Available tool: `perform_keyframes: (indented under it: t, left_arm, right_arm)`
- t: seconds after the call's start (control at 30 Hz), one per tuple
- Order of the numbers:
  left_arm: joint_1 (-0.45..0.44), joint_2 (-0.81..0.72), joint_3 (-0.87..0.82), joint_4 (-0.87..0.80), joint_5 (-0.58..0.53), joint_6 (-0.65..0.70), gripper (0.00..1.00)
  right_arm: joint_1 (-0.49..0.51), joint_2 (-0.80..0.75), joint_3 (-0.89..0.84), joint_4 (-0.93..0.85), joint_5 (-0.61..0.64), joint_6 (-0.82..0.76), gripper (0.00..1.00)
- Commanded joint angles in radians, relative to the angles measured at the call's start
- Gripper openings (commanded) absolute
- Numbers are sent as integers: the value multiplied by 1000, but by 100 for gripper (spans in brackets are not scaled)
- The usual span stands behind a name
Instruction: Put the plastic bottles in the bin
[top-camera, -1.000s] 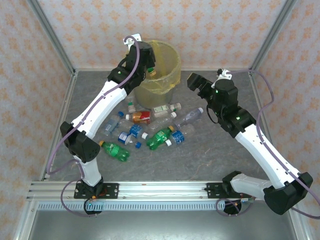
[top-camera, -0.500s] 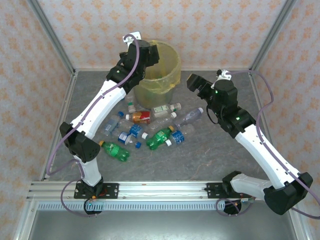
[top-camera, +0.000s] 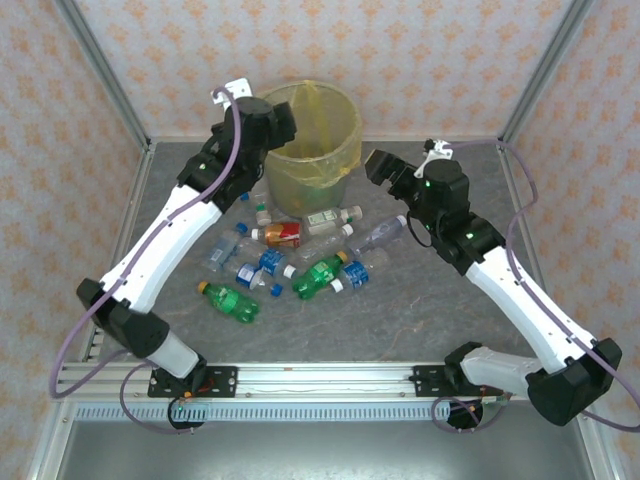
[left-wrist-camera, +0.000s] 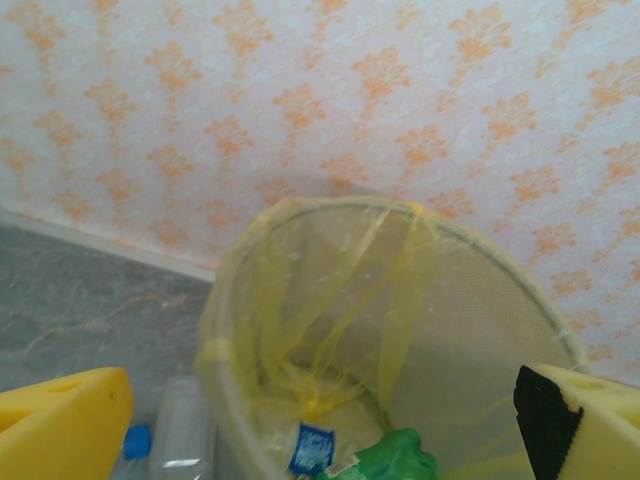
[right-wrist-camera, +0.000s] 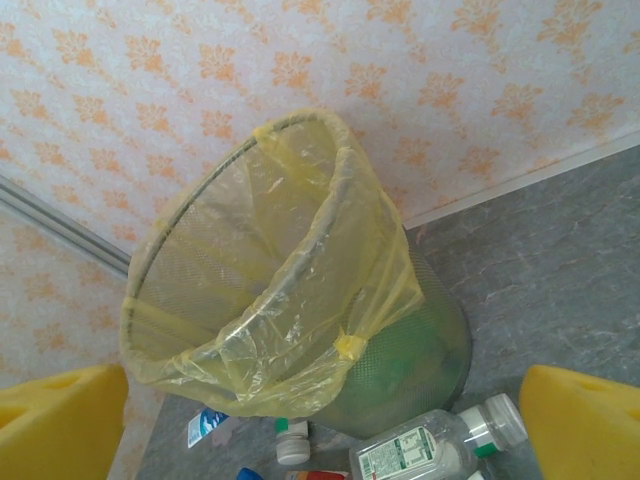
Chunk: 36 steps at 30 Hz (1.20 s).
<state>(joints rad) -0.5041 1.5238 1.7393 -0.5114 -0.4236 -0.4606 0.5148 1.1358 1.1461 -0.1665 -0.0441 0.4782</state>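
Note:
The bin (top-camera: 345, 112), a mesh bucket lined with a yellow bag, stands at the back middle. In the left wrist view a green bottle (left-wrist-camera: 396, 459) and a blue-labelled bottle (left-wrist-camera: 312, 447) lie inside the bin (left-wrist-camera: 520, 300). My left gripper (top-camera: 283, 122) hangs open and empty by the bin's left rim. My right gripper (top-camera: 383, 168) is open and empty, just right of the bin. Several plastic bottles lie on the table in front: a green one (top-camera: 228, 300), another green one (top-camera: 320, 274), a red-orange labelled one (top-camera: 281, 235) and a clear one (top-camera: 380, 234).
In the right wrist view a clear bottle with a white label (right-wrist-camera: 420, 456) and a small white bottle (right-wrist-camera: 292, 443) lie at the foot of the bin (right-wrist-camera: 300, 290). Patterned walls close the back and sides. Bare grey table (top-camera: 420, 320) lies at front right.
My left gripper has opened over the bin and drawn back to the left, off the rim; its arm has swung left. The right gripper has shifted slightly towards the bin.

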Motion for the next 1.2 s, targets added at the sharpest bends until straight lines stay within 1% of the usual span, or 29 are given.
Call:
perform_keyframes:
  t: [0.0,0.07,0.1,0.2,0.33,0.4,0.67,0.87,1.07,1.17]
  left_arm:
    - [1,-91,-127,-12,-45,-79,99]
    - [4,-153,-211,-17,-56,-119,99]
    - [7,-185,-253,-19,-57,-166,99]
    - [24,-279,-377,-42,-56,-239,99]
    - [57,-394,-512,-107,-50,-362,99]
    - [78,-445,-580,-137,-30,-432,97]
    - [135,-589,-848,-245,121,-691,95]
    - [164,-669,-1009,-283,244,-808,94]
    - [170,-717,-1159,-249,365,-921,91]
    - [170,-729,-1238,-203,436,-959,90]
  right_arm:
    - [11,18,-4,53,-35,-4,100]
    - [15,29,1,60,-43,-3,100]
    - [17,36,3,63,-49,-4,100]
    - [24,41,4,81,-69,-6,100]
    - [34,75,8,106,-90,-19,100]
    - [38,87,14,111,-94,-25,100]
    - [47,139,41,126,-123,-34,100]
    - [58,159,53,131,-139,-45,100]
    - [63,164,53,134,-143,-47,100]
    - [62,161,49,136,-143,-46,100]
